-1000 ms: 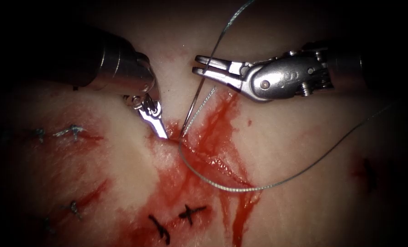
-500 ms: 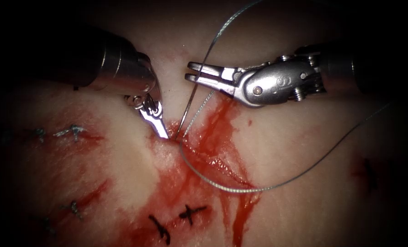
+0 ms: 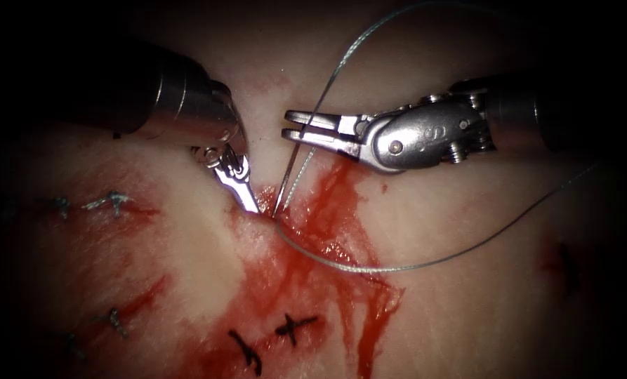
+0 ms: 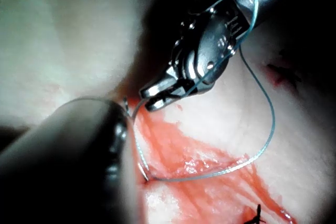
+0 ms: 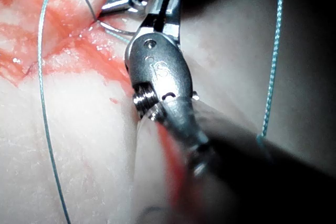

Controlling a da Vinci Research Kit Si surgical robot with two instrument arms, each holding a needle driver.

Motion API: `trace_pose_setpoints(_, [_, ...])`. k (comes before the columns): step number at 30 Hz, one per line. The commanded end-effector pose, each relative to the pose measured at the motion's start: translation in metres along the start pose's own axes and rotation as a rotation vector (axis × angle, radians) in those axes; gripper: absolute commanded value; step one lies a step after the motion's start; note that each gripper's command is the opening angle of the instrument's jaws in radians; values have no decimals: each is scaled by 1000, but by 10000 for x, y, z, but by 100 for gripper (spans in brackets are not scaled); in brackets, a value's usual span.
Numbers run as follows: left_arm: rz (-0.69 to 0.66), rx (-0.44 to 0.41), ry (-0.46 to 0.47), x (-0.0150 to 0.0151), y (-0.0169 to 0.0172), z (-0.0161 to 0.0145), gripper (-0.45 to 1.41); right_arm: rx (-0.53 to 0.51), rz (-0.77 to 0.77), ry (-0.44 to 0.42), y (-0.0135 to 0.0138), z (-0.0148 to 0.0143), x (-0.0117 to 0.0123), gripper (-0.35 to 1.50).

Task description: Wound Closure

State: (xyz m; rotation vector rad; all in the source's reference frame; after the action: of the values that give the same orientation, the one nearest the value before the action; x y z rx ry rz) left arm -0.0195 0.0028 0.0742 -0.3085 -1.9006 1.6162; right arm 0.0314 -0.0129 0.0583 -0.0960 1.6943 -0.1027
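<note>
- The right steel claw [image 3: 293, 132] pinches the thin curved steel needle [image 3: 290, 166] near its rear end; the tip is in the pale tissue [image 3: 467, 210] at the cut.
- The left steel claw [image 3: 251, 205] touches the tissue beside the needle; it seems pressed together.
- The blue-grey thread [image 3: 425, 263] loops to the right.

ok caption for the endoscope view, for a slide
Right tool holds needle, tip at the cut; left tool presses tissue beside it.

- The left arm's end effector [image 3: 246, 200] points steeply down from its wrist, jaws closed to a narrow tip.
- The right arm's end effector [image 3: 290, 131] lies nearly level, reaching leftward, jaws slightly parted; its shaft enters from the right.
</note>
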Motion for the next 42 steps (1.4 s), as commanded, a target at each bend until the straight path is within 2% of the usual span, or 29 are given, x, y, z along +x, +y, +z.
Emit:
trace_pose_setpoints(1, [1,0,-1,5,-5,3,-45,-8,7,11,2,8,-3,-35])
trace_pose_setpoints(11, [2,3,1,4,-7,5,-45,-32,35,39,15,4,10,-35])
trace_pose_setpoints(27, [12,0,2,7,-5,4,-45,-47,44,36,8,4,4,-35])
trace_pose_setpoints(36, [22,-3,8,9,-2,3,-45,-136,84,0,3,1,2,-35])
trace_pose_setpoints(42, [22,-3,8,9,-2,3,-45,-152,117,-7,4,-3,0,-35])
